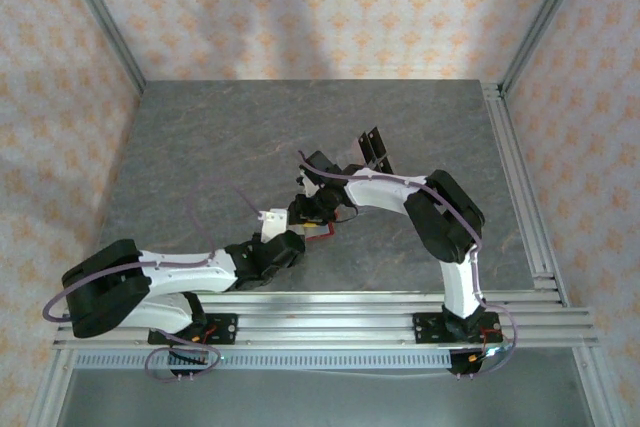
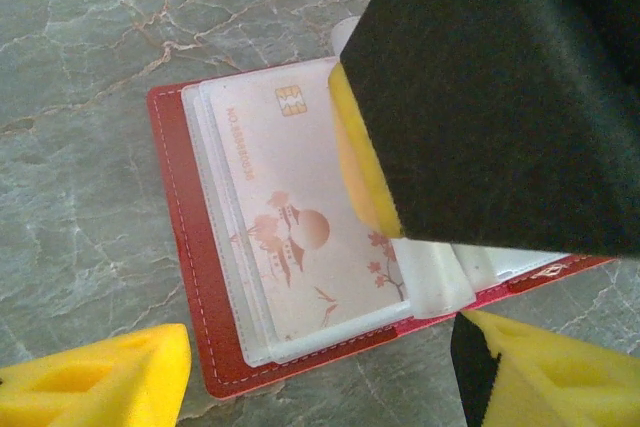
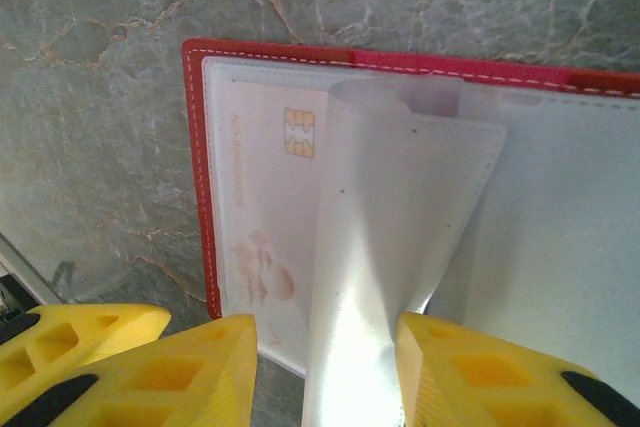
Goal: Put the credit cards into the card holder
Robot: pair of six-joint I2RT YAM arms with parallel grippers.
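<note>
The card holder lies open and flat on the grey marbled desk, near the middle and towards the front edge, where the two arms meet over it. Its red cover frames a stack of see-through pockets. One pale card sits inside the pocket on the left half (its gold chip and a faint pink drawing show through the plastic), and it lies level with the cover, close to the stitched edge.

The right pincer stands part open around a clear sleeve of the holder. The sleeve rises from the fold at the middle, narrows as it comes up, and passes between the two yellow fingers, which stand apart with a gap beside it. In the left wrist view the same pincer stands over the right half of the holder, one yellow finger just beside the card's edge and a bit of clear plastic hanging below it.

The left pincer hangs above the near edge of the holder with its yellow fingers set wide apart, one to each side, and nothing is clamped between them.

A black rack stands farther back on the desk, well apart from the holder and close to the right arm.
</note>
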